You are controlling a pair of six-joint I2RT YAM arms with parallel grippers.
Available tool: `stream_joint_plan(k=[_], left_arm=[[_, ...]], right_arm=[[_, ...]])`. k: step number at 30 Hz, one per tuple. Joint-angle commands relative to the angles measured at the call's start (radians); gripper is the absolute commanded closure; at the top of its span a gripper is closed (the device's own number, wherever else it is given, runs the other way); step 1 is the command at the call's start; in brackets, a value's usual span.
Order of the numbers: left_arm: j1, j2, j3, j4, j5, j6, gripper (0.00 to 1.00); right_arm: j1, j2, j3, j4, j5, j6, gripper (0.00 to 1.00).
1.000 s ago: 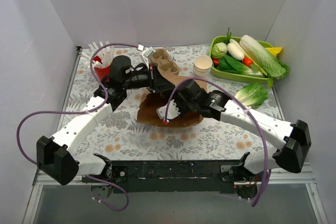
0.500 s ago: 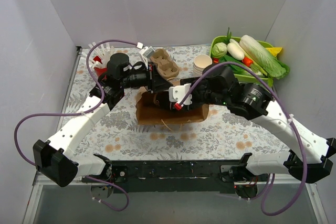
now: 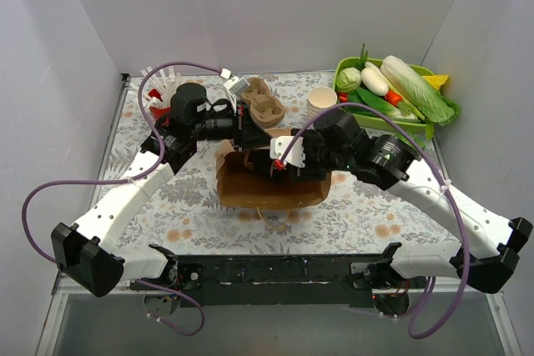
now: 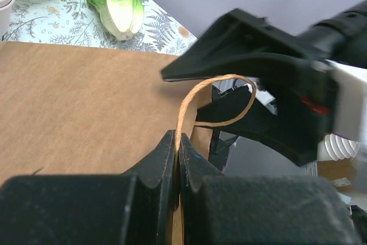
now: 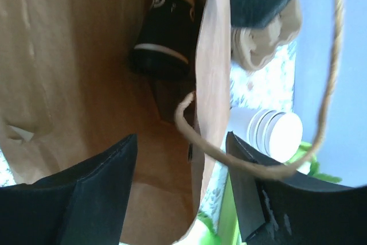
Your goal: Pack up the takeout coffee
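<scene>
Brown bag [image 3: 267,189] is held by its handle [image 4: 221,77] in the closed left gripper [image 4: 176,142]; the right gripper [image 5: 183,199] has just been opened wide, and the cup [image 5: 166,27] is now left inside it.

Right hand [image 5: 181,140] popped open
Its arm swung up over the brown paper bag [image 3: 269,192], which looks more open now.
</scene>
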Motion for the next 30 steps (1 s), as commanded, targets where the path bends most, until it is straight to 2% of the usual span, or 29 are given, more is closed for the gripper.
stream_joint_plan(k=[1,3,4,5,7,8,10,11,13,14,15,18,21,24,27,30], left_arm=[[-0.001,-0.015,0.046,-0.030,0.023,0.044,1.00],[-0.001,-0.018,0.052,-0.050,0.020,0.064,1.00],[0.000,-0.022,0.055,-0.064,0.014,0.093,1.00],[0.001,-0.028,0.066,-0.079,0.005,0.118,0.91],[-0.001,-0.044,0.090,-0.151,-0.044,0.235,0.56],[0.000,-0.084,0.096,-0.174,-0.075,0.268,0.43],[-0.001,-0.147,0.103,-0.224,-0.170,0.335,0.38],[0.000,-0.220,0.093,-0.234,-0.181,0.433,0.33],[-0.001,-0.279,0.087,-0.305,-0.172,0.532,0.28],[0.000,-0.291,0.099,-0.354,-0.146,0.649,0.29],[-0.001,-0.284,0.124,-0.489,-0.110,0.714,0.30],[-0.001,-0.258,0.201,-0.644,-0.066,0.858,0.33],[-0.003,-0.253,0.215,-0.659,-0.043,0.932,0.36],[-0.027,-0.181,0.253,-0.708,-0.015,0.949,0.42],[-0.099,-0.112,0.284,-0.739,-0.070,1.013,0.52],[-0.144,-0.100,0.244,-0.708,-0.137,1.090,0.56]], right_arm=[[-0.092,0.038,-0.009,0.052,-0.019,0.058,0.43],[-0.138,0.075,0.055,0.050,-0.108,0.061,0.61],[-0.150,0.088,0.088,0.043,-0.136,0.063,0.78],[-0.167,0.108,0.109,0.037,-0.159,0.064,0.86],[-0.173,0.116,0.137,0.030,-0.202,0.070,0.99],[-0.173,0.118,0.135,0.030,-0.205,0.076,0.99],[-0.173,0.116,0.126,0.026,-0.206,0.090,0.99],[-0.173,0.119,0.125,0.021,-0.208,0.090,0.99],[-0.173,0.121,0.126,0.013,-0.214,0.090,0.99],[-0.173,0.121,0.128,0.012,-0.213,0.090,0.99],[-0.173,0.121,0.128,0.013,-0.208,0.092,0.99],[-0.173,0.128,0.128,0.017,-0.188,0.107,0.99],[-0.173,0.135,0.134,0.016,-0.185,0.133,0.99],[-0.173,0.141,0.146,0.018,-0.185,0.165,0.99],[-0.173,0.148,0.155,0.020,-0.185,0.181,0.99],[-0.173,0.151,0.148,0.027,-0.189,0.198,0.99]])
